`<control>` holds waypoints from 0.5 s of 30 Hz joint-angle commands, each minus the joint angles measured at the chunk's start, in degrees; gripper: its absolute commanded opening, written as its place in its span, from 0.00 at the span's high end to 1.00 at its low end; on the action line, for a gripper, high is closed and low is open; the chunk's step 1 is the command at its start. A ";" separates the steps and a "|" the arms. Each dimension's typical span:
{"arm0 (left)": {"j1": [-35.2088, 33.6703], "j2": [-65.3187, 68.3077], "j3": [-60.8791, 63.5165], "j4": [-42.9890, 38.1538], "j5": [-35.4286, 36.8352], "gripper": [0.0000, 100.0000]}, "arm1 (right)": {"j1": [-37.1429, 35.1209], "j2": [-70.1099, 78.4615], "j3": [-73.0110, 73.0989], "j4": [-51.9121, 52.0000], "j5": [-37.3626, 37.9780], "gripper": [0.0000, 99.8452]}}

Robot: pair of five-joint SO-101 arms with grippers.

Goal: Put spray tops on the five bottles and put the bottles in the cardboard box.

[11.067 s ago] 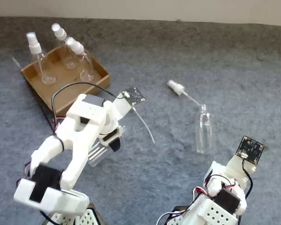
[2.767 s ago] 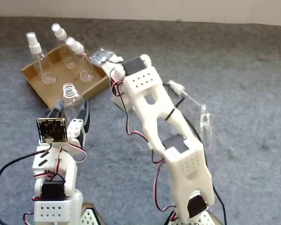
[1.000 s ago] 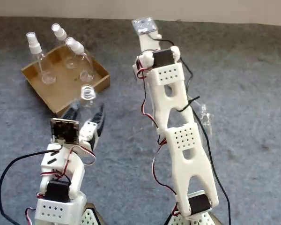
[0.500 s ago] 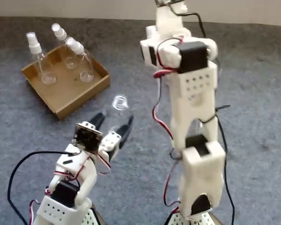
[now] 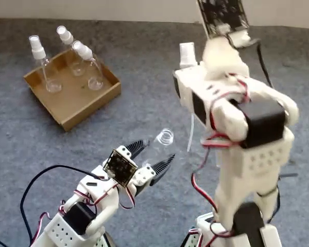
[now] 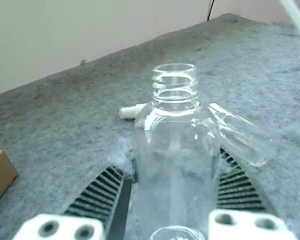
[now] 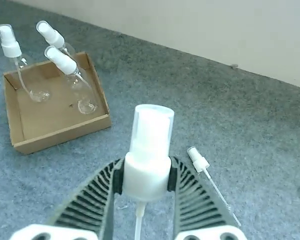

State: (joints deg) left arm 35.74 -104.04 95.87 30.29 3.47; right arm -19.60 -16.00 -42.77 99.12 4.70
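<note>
Bottle (image 6: 175, 165) pinched by left tool (image 5: 158, 150) moved toward spray top (image 7: 149, 135) pinched by right tool (image 7: 146, 172).

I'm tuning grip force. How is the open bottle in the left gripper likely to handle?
The open bottle looks empty, so it is probably light. Its smooth clear sides may slip in the left gripper. Gripped around the body, it could tilt when the spray top is pressed onto its threaded neck.

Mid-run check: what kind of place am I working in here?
Probably a tabletop robot test setup, not a factory line: a grey felt mat as the work surface, a plain wall right behind it, and a cardboard box holding spray bottles.
</note>
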 commanded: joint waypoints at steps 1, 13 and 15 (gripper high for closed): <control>1.19 -0.57 1.27 1.58 0.35 0.92 | 0.92 -4.00 2.15 -4.62 -0.70 0.98; 1.10 -0.57 1.27 1.58 0.35 0.92 | 0.66 -5.85 4.79 -11.03 -4.57 0.98; 0.84 -0.57 1.27 1.58 0.35 0.92 | 0.66 -5.76 4.88 -11.03 -8.53 0.98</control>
State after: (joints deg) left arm 36.09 -104.04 95.87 31.69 3.47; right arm -19.60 -20.22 -37.67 89.80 0.75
